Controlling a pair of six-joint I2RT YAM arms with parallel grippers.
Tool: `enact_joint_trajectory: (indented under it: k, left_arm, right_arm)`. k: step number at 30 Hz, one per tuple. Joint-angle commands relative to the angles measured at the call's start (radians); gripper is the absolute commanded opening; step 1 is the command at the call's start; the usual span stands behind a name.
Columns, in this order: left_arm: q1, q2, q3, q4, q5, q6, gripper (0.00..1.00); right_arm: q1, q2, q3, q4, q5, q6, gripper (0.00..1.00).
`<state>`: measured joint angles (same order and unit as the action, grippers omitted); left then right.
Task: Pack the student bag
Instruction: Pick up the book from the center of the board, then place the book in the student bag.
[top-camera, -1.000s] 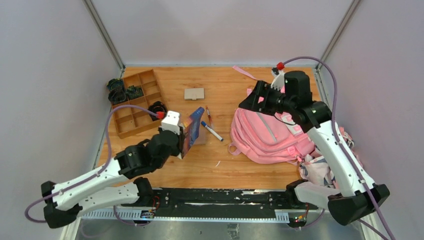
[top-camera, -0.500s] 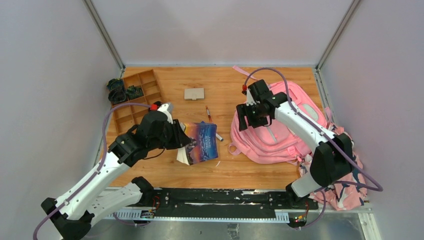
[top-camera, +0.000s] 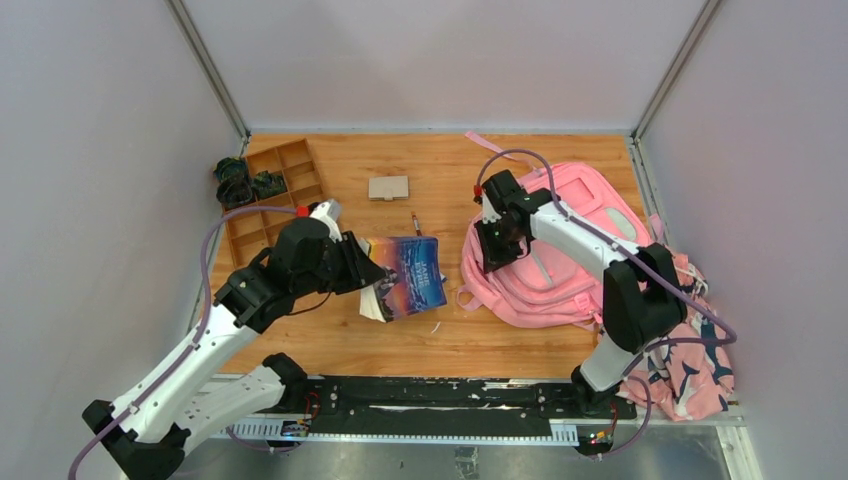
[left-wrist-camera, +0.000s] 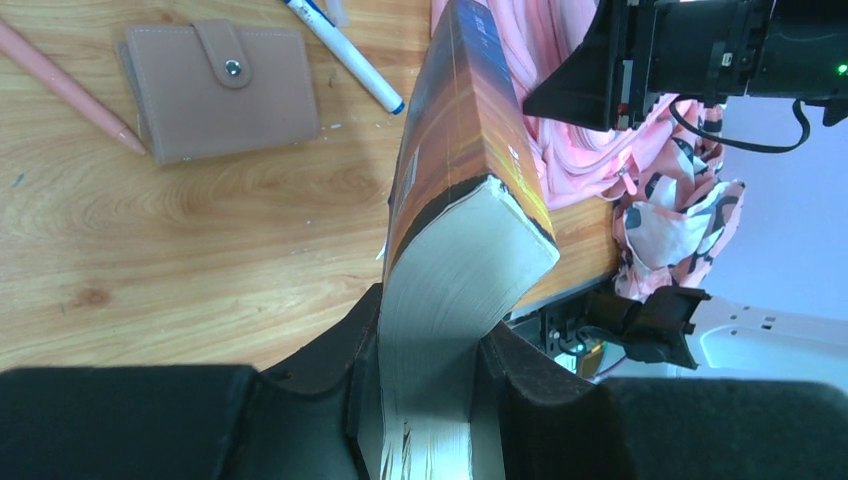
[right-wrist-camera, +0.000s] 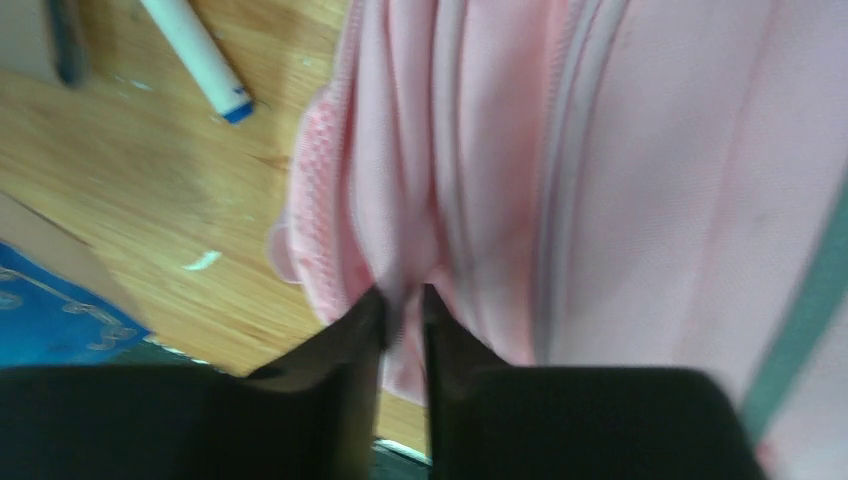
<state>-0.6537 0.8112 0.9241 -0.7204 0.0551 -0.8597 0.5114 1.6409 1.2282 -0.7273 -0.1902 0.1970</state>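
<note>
1. The right gripper (right-wrist-camera: 403, 300) has its fingers drawn in to a narrow gap, with a fold of pink cloth nipped between them at the left edge of the student bag (top-camera: 560, 250). A second ago it hung above the bag with its jaws wide; it has since come down and closed.
2. The left gripper (left-wrist-camera: 425, 400) is clamped across the page block of a thick book (left-wrist-camera: 470, 180). A second ago the book stood on edge. Now it is tipped cover-up and sits nearer the bag, though not touching it.
3. My guess is that the right arm is taking hold to open the bag while the left brings the book over. Nothing looks packed yet.
4. The bag lies flat on the right half of the table (top-camera: 330, 170), with its near corner against a patterned cloth bundle (top-camera: 690, 375).
5. The right wrist view is blurred, so I cannot tell whether the fingers have a zip pull or only cloth, nor whether the bag's mouth is open. From above, the book hides the white marker (left-wrist-camera: 345, 55).
</note>
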Motion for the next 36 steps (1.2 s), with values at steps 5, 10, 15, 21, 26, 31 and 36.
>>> enact_joint_trajectory:
  k: [5,10,15,21,26,31,36]
  left_arm:
    - [0.021,-0.032,0.000,0.217,0.053,-0.055,0.00]
    - [0.026,-0.032,-0.041,0.315,0.081,-0.100,0.00]
    - [0.026,-0.017,-0.123,0.521,0.140,-0.194,0.00]
    - [0.025,0.061,-0.215,0.830,0.217,-0.396,0.00]
    - [0.023,0.121,-0.220,0.891,0.159,-0.468,0.00]
    - [-0.025,0.234,-0.177,0.908,0.137,-0.518,0.00]
    - [-0.196,0.409,-0.156,1.098,0.023,-0.571,0.00]
  right_arm:
    - [0.015,-0.114,0.071,-0.066,0.051,0.041,0.00]
    - [0.009,-0.312,0.193,-0.090,0.038,0.052,0.00]
    - [0.010,-0.395,0.283,-0.121,0.016,0.053,0.00]
    - [0.008,-0.409,0.291,-0.109,0.008,0.074,0.00]
    - [0.008,-0.408,0.258,-0.076,0.010,0.104,0.00]
    - [0.009,-0.418,0.237,-0.042,0.022,0.135,0.00]
    - [0.009,-0.422,0.231,-0.007,0.003,0.153,0.00]
